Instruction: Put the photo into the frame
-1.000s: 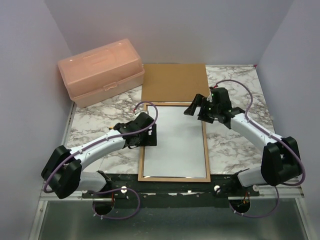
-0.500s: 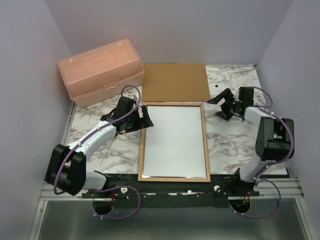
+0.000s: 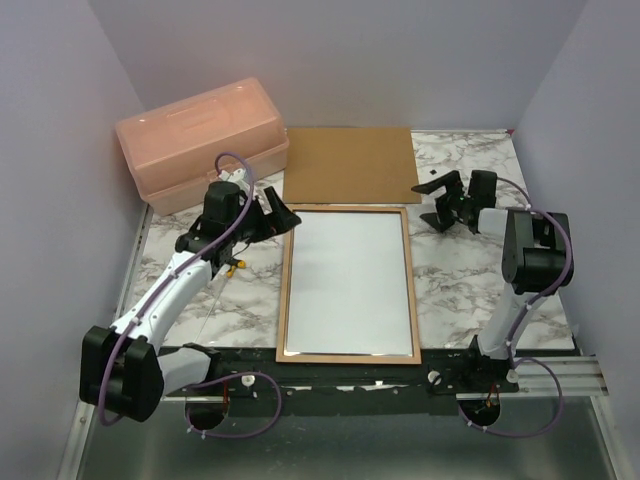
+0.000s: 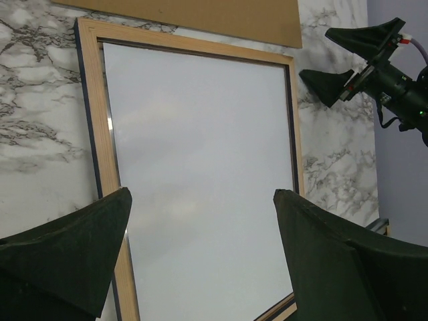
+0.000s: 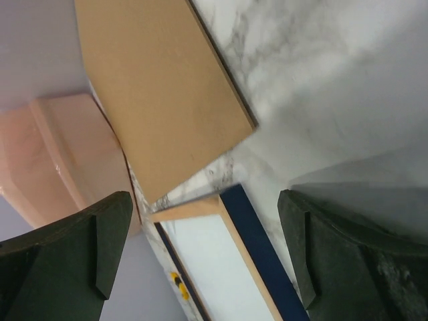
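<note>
The frame (image 3: 284, 290) lies flat mid-table, light wood face up, and a plain white sheet fills it. The photo's printed face is hidden. In the left wrist view the frame's wood rim (image 4: 107, 154) and white inside lie below my left gripper (image 4: 200, 200). My left gripper (image 3: 275, 215) is open and empty, hovering at the frame's far left corner. My right gripper (image 3: 438, 200) is open and empty just right of the far right corner. In the right wrist view my right gripper (image 5: 204, 200) faces the frame's navy side edge (image 5: 257, 247).
A brown backing board (image 3: 350, 165) lies behind the frame; it also shows in the left wrist view (image 4: 200, 13) and the right wrist view (image 5: 160, 93). A peach plastic box (image 3: 200, 140) stands at the back left. The tabletop is marble-patterned.
Both grippers have left the frame. The left one swung back and left to the far left corner. The right one drew off to the right, past the far right corner.
</note>
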`<action>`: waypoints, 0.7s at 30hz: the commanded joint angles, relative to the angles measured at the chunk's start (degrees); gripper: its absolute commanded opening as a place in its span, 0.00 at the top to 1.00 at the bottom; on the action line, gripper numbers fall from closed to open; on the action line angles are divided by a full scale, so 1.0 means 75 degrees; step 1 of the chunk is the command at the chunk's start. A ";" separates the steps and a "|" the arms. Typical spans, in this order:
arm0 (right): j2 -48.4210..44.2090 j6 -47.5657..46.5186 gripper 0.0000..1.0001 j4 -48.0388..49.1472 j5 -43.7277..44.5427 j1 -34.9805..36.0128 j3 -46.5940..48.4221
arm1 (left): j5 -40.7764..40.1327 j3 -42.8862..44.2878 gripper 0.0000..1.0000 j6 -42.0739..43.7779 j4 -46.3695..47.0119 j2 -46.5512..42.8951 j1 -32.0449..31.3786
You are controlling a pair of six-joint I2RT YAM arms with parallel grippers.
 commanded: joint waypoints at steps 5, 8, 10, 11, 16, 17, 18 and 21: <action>0.0941 -0.0724 0.00 -0.0817 0.1223 0.0013 0.1273 | -0.0480 0.1031 0.10 0.0499 0.0133 0.1258 0.0536; 0.1117 -0.1026 0.00 -0.1126 0.1431 0.0004 0.1549 | -0.0774 0.1997 0.11 0.0740 -0.0369 0.2377 0.0550; 0.1214 -0.1155 0.00 -0.1231 0.1492 0.0006 0.1690 | -0.0860 0.2718 0.11 0.0852 -0.0718 0.3148 0.0551; 0.1289 -0.1229 0.00 -0.1288 0.1505 0.0009 0.1778 | -0.0890 0.3144 0.12 0.0911 -0.0885 0.3512 0.0551; 0.1626 -0.1572 0.00 -0.1729 0.1471 0.0011 0.2342 | -0.0885 0.5144 0.14 0.1238 -0.1832 0.5364 0.0534; 0.1684 -0.1635 0.00 -0.1744 0.1482 0.0005 0.2443 | -0.0878 0.5483 0.14 0.1288 -0.2008 0.5632 0.0529; 0.1755 -0.1716 0.00 -0.1916 0.1492 0.0006 0.2575 | -0.0904 0.5861 0.14 0.1328 -0.2230 0.5977 0.0528; 0.1992 -0.1918 0.00 -0.2282 0.1444 0.0012 0.2998 | -0.1014 0.6810 0.14 0.1409 -0.2769 0.6776 0.0502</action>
